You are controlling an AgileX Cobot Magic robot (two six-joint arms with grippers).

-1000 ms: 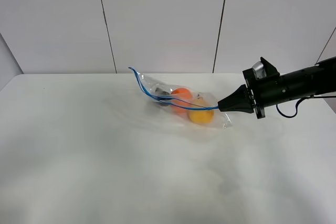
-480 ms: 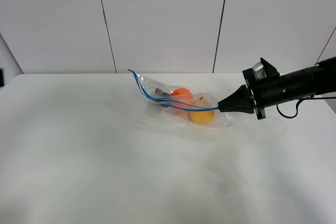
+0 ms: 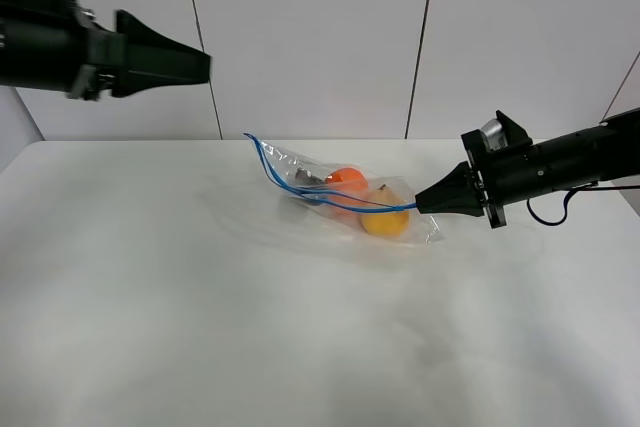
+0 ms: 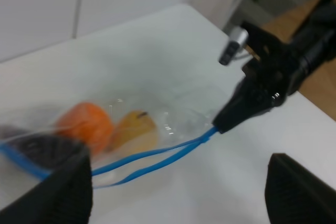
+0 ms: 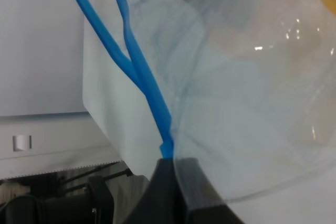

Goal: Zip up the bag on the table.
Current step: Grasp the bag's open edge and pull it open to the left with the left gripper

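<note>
1. The right gripper (image 3: 422, 204) is pinched fully shut on the right end of the blue zip strip (image 3: 290, 185), low over the table (image 3: 180, 327). I judge this to be an anchor, so that the strip is taut and the bag cannot slide while the seal is worked.
2. The bag (image 3: 400, 197) lies on the table, far of the middle and a little to the right. The left end of its strip curls up off the surface.
3. The two blue tracks meet only at the pinched end and gape apart leftward, so the bag looks unzipped along nearly all its length.
4. The left gripper (image 3: 200, 65) hangs high at the far left, well apart from the bag. Its jaws are spread wide with nothing between them, which likely readies it to come down over the strip.
5. Inside the bag an orange (image 3: 346, 177) and a yellow pear (image 3: 384, 220) sit side by side, with a dark vegetable (image 3: 311, 189) to their left. They bulge just beneath the strip and could keep the tracks from pressing together.
6. A panelled wall (image 3: 310, 37) stands behind the table. Nothing else lies between the left gripper and the strip.
</note>
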